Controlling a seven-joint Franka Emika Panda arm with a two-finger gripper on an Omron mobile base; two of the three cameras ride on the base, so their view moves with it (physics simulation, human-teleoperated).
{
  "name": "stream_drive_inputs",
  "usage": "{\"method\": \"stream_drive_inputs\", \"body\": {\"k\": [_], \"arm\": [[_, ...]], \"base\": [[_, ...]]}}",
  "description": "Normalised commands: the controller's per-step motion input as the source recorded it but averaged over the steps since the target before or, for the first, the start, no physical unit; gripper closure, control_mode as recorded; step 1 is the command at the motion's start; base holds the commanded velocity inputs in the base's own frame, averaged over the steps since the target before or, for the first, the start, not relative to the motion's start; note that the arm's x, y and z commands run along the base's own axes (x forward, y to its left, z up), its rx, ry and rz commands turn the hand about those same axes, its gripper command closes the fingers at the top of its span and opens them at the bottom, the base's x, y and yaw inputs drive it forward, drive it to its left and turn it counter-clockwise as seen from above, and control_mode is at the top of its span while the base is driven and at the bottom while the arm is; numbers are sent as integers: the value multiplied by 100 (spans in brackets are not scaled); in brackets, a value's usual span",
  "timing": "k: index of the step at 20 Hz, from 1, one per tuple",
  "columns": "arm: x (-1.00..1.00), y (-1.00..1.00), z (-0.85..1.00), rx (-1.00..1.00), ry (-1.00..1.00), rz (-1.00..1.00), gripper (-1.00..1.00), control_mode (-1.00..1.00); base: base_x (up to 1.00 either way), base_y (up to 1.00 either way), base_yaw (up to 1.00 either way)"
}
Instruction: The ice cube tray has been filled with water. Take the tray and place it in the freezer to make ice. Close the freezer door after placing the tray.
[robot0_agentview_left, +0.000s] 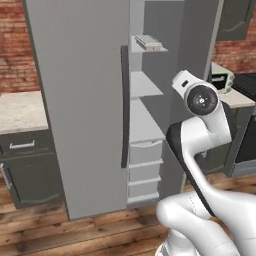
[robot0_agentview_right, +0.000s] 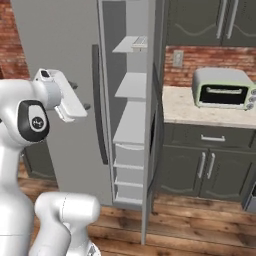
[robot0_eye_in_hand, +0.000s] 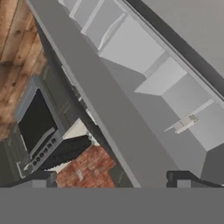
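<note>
While the freezer door (robot0_agentview_right: 150, 150) stands swung wide open, seen almost edge-on in the right base view, the ice cube tray (robot0_agentview_left: 148, 42) lies flat on an upper white shelf inside the freezer (robot0_agentview_left: 145, 125). In the right base view the tray (robot0_agentview_right: 139, 43) sits at the near edge of that same high shelf, and in the rolled hand view it appears as a small pale strip (robot0_eye_in_hand: 185, 124) resting on a shelf deep in the compartment. Below it are two bare white shelves, then a stack of white drawers (robot0_agentview_left: 145, 170) reaching down toward the wooden floor (robot0_agentview_left: 60, 235).

The gripper (robot0_eye_in_hand: 113, 179) is drawn back from the freezer and holds nothing. Its two dark fingertips (robot0_eye_in_hand: 41, 178) stand far apart at the bottom of the hand view, wide open, with the edge of the grey door running between them. The tray is well apart from the gripper.

The refrigerator's other door (robot0_agentview_left: 75, 100), plain grey with a long dark vertical handle (robot0_agentview_left: 124, 107), is shut just left of the open compartment. To the right, a pale green toaster oven (robot0_agentview_right: 222, 90) sits on a speckled bench (robot0_agentview_right: 200, 110) above dark cabinets (robot0_agentview_right: 200, 165), with a red brick wall (robot0_agentview_right: 210, 62) behind it. A black stove (robot0_eye_in_hand: 37, 127) shows in the hand view beside the door.
</note>
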Motion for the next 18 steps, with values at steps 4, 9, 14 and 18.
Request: {"method": "stream_drive_inputs", "body": {"k": [4, 9, 14, 18], "arm": [[0, 0, 0, 0, 0, 0, -100, 100], [0, 0, 0, 0, 0, 0, -100, 100], [0, 0, 0, 0, 0, 0, -100, 100], [0, 0, 0, 0, 0, 0, -100, 100]], "base": [[-23, 38, 4], [-2, 44, 0], [-11, 19, -2], [-34, 0, -6]]}}
